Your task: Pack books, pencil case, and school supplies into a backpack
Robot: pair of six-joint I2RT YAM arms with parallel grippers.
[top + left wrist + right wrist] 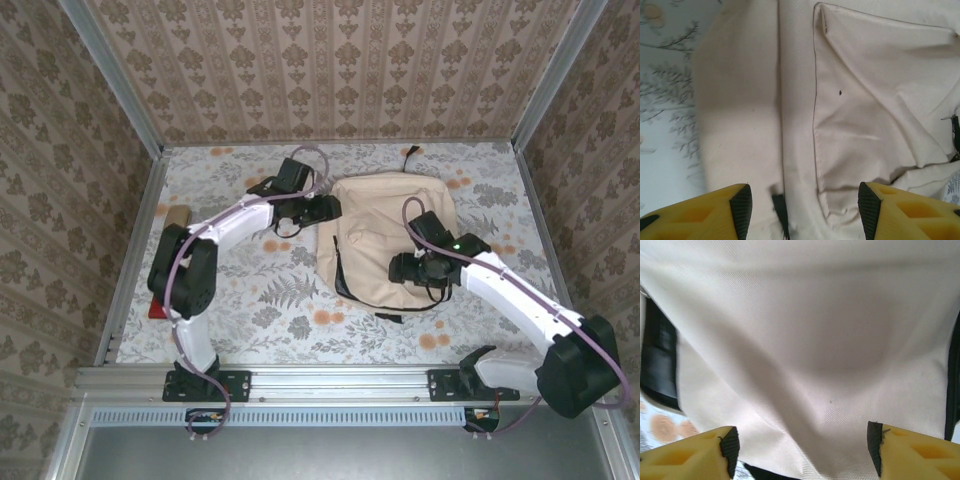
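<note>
Backpack: the beige backpack (385,225) lies flat near the middle of the desk (250,300), a little toward 3 o'clock, with a black loop at its 12 o'clock end
Left hand: the left hand (333,208) sits at the backpack's 10 o'clock edge, low over the fabric
Left hand state: its jaws stand apart; the black pads (741,210) on the yellow fingers are wide of each other with only backpack cloth under the gap, and nothing is clamped
Left wrist view: a front pocket (875,100) with a stitched edge lies ahead of the fingers toward 1 o'clock; a black zip tab (780,212) shows just inside the 7 o'clock finger, and whether they touch I cannot tell
Right hand: the right hand (398,268) is over the backpack's 6 o'clock part, pointing toward 9 o'clock
Right hand state: its jaws are spread wide, smooth beige fabric close in front of them, nothing gripped
Right wrist view: a black strap (657,360) runs along the pack's edge at 9 o'clock, with floral desk beneath it
Desk edge: a small tan thing (177,215) and a red thing (158,308) lie at the 9 o'clock side, partly hidden by the left arm; what they are I cannot tell
</note>
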